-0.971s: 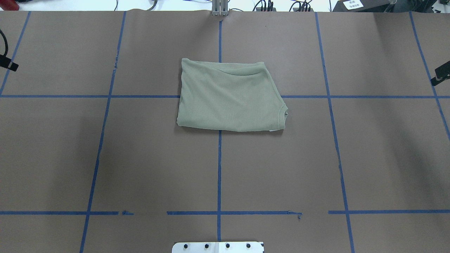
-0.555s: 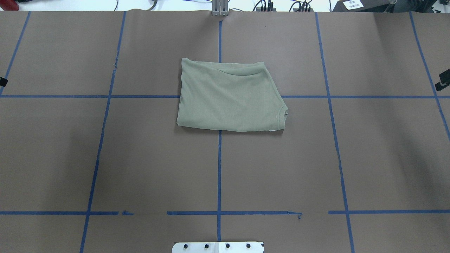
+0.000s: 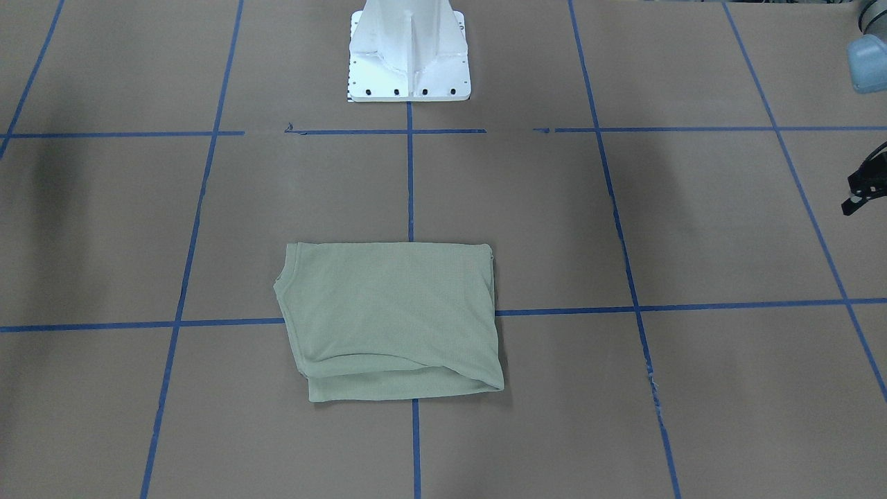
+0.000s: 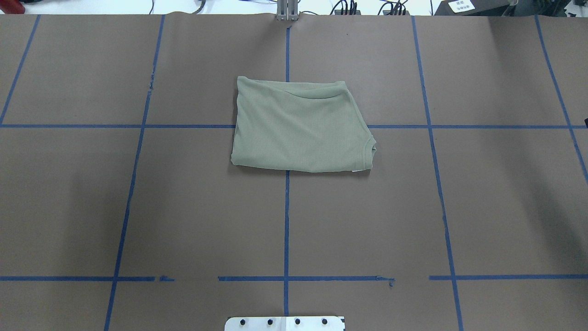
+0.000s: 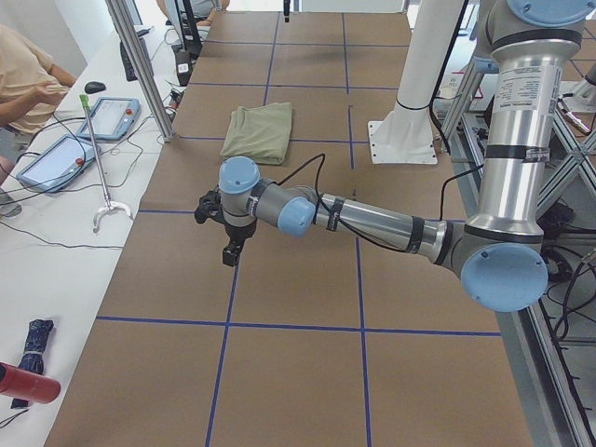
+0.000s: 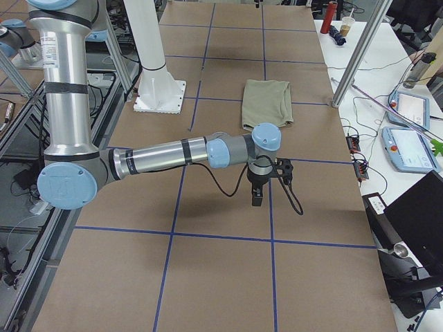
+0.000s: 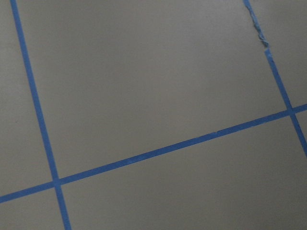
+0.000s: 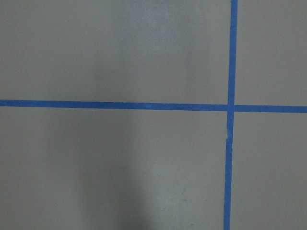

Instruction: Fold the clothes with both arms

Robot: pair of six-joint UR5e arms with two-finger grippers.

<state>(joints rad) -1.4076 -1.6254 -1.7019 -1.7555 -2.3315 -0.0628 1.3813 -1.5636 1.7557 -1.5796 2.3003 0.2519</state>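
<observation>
Shirt (image 4: 301, 126) lies folded into a compact rectangle at the middle of the bench (image 4: 138, 207), across the crossing of the blue tape lines (image 4: 286, 220), its collar at the corner on my right arm's side. I judge the folding done or nearly so. My left hand (image 3: 858, 196) hangs over bare bench far out to its side and my right hand (image 6: 257, 190) likewise, probably to leave the cloth unobstructed. Whether either hand is apart or together, I cannot tell. I see no container on the bench.
</observation>
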